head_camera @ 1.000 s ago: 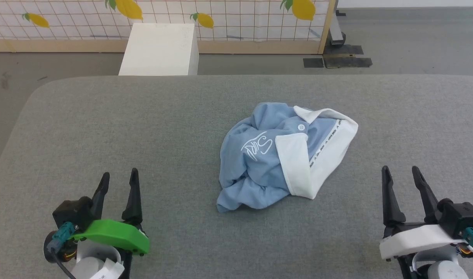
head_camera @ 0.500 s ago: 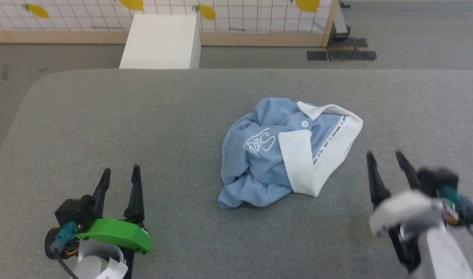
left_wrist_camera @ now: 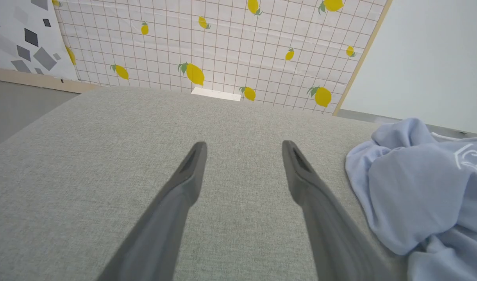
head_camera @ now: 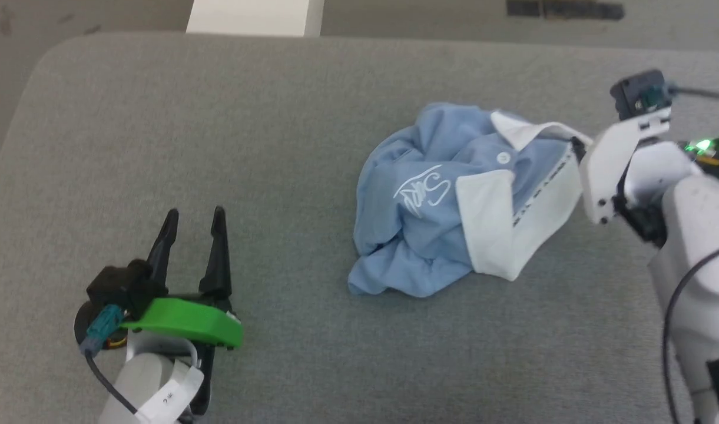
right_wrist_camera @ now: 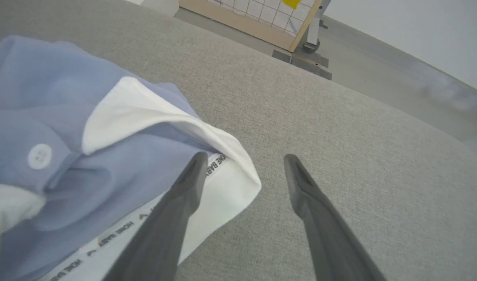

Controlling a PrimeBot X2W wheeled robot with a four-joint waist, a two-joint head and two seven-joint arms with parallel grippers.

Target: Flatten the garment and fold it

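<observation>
None of the task looks done: the garment (head_camera: 430, 200) lies crumpled in a heap in the middle of the desk (head_camera: 277, 118), logo (head_camera: 423, 189) and white collar (right_wrist_camera: 144, 101) upward, so flattening and folding are both left. Both hands stand fully spread and hold nothing. The right hand (right_wrist_camera: 245, 157) is at the heap's far right edge, 1 finger over the collar, contact unclear; the left hand (head_camera: 195, 211) sits near left, apart from the cloth.

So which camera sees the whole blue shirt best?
The head view: the whole shirt lies in it. The left wrist view catches one blue edge; the right wrist view, its collar and a button close up.
</observation>
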